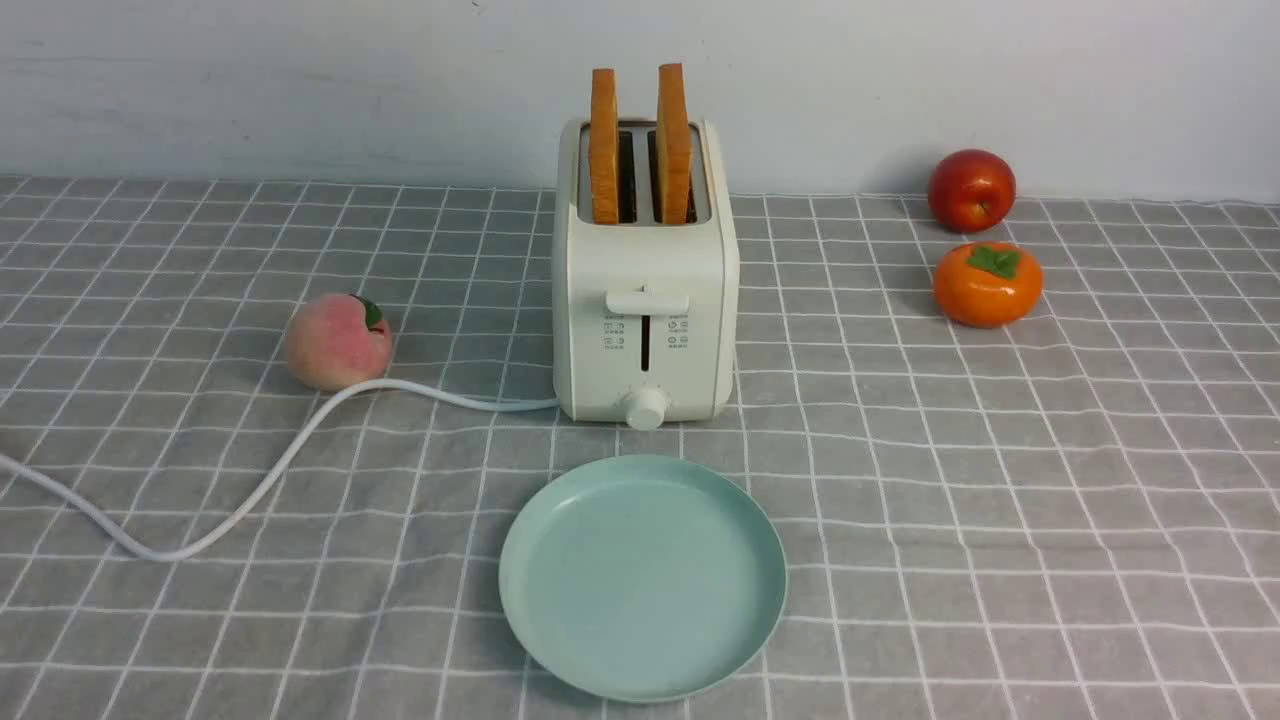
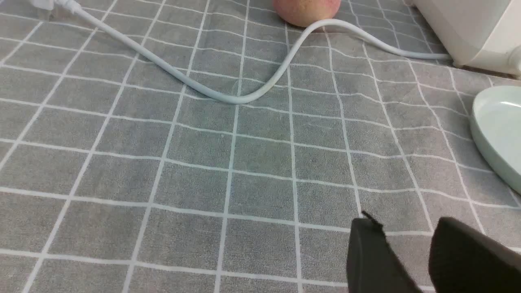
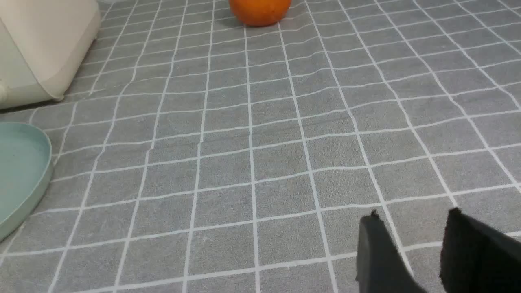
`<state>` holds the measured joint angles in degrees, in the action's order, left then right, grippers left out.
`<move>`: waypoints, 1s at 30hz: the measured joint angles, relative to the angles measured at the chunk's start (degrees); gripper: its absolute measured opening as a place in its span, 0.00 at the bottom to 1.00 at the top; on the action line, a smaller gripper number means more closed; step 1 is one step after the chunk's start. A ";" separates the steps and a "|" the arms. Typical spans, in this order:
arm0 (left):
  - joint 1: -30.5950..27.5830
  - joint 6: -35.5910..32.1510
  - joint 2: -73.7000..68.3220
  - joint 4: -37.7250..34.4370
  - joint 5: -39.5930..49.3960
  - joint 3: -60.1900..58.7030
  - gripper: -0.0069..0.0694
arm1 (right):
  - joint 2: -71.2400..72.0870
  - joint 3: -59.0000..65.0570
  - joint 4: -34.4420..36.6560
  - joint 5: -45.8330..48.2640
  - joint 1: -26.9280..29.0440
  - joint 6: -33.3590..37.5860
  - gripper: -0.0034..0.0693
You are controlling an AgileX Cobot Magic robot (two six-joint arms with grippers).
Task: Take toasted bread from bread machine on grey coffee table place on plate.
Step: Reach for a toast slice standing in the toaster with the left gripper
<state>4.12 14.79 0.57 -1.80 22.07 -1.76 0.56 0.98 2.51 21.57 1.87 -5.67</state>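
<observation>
Two slices of toasted bread (image 1: 603,145) (image 1: 673,140) stand upright in the slots of the cream bread machine (image 1: 645,300), at the back middle of the grey coffee table (image 1: 1000,480). In front of it lies the mint-green plate (image 1: 642,575), with nothing on it. Neither arm shows in the front view. My left gripper (image 2: 407,221) hovers low over bare cloth, open and empty, with the plate's rim (image 2: 498,130) and the bread machine (image 2: 472,28) ahead of it. My right gripper (image 3: 413,215) is likewise open and empty over the cloth, away from the plate (image 3: 20,171) and the bread machine (image 3: 44,44).
A white cord (image 1: 270,470) snakes from the toaster across the left of the table, past a peach (image 1: 337,341). A red apple (image 1: 971,190) and an orange persimmon (image 1: 987,284) sit at the back right. A pale wall stands behind.
</observation>
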 joint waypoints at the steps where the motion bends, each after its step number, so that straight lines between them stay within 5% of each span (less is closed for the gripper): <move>1: 0.00 0.09 0.00 -0.10 -0.05 0.00 0.38 | 0.00 0.00 0.00 0.00 0.00 0.00 0.38; 4: 0.00 1.04 0.00 -1.50 -0.90 0.00 0.38 | 0.00 0.00 0.77 -0.94 0.00 0.00 0.38; 13: 0.00 15.63 0.00 -29.11 -16.04 0.00 0.40 | 0.00 0.42 15.99 -19.40 0.00 -2.86 0.38; 23: 0.00 15.87 0.00 -32.81 -20.40 0.00 0.39 | 0.00 0.42 18.27 -21.57 0.00 -3.34 0.38; 25: 0.00 15.87 0.00 -32.81 -23.29 0.00 0.37 | 0.00 -0.81 19.55 -20.12 0.00 -4.58 0.36; 30: 0.00 12.28 0.00 -28.00 -24.87 6.55 0.07 | -2.25 -18.19 20.26 -5.81 0.00 -5.45 0.20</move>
<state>4.12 27.07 0.57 -29.80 -2.80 4.79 -1.69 -17.21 22.77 15.77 1.87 -11.11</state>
